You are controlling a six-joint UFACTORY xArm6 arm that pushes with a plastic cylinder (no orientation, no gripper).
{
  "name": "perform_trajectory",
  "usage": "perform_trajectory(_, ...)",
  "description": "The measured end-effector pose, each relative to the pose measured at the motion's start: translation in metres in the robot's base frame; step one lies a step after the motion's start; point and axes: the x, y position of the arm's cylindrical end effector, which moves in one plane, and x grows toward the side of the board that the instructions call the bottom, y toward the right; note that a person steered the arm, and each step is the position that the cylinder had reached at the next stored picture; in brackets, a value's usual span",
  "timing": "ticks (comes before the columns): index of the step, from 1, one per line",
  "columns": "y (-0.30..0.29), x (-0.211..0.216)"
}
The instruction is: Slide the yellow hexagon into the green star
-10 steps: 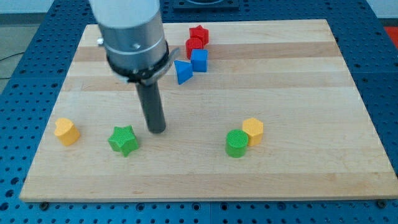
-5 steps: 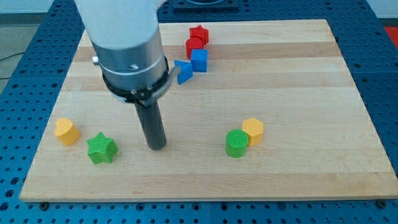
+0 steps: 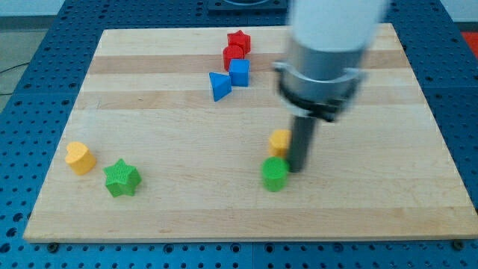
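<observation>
The yellow hexagon (image 3: 280,141) sits right of the board's middle, partly hidden by my rod. My tip (image 3: 296,169) is down just to its right, touching or nearly touching it, and beside the green cylinder (image 3: 275,174) below it. The green star (image 3: 122,178) lies far off at the view's lower left. The arm is blurred with motion.
A yellow heart (image 3: 80,158) lies left of the green star. A red star (image 3: 238,40), a red cylinder (image 3: 232,55), a blue cube (image 3: 239,72) and a blue triangle (image 3: 219,86) cluster at the top middle of the wooden board (image 3: 418,149).
My rod has swung from left of centre to the right side of the yellow hexagon. The hexagon and green cylinder have shifted left. Earlier the green star slid left towards the yellow heart.
</observation>
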Motion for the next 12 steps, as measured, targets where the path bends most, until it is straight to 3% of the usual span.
perform_trajectory(1,-0.060,0.000)
perform_trajectory(3,0.025,0.034)
perform_trajectory(4,0.014,0.048)
perform_trajectory(5,-0.051,0.017)
perform_trajectory(6,-0.023,0.018)
perform_trajectory(7,-0.012,0.050)
perform_trajectory(9,-0.111,0.005)
perform_trajectory(10,-0.011,0.027)
perform_trajectory(11,-0.025,0.037)
perform_trajectory(12,-0.083,0.036)
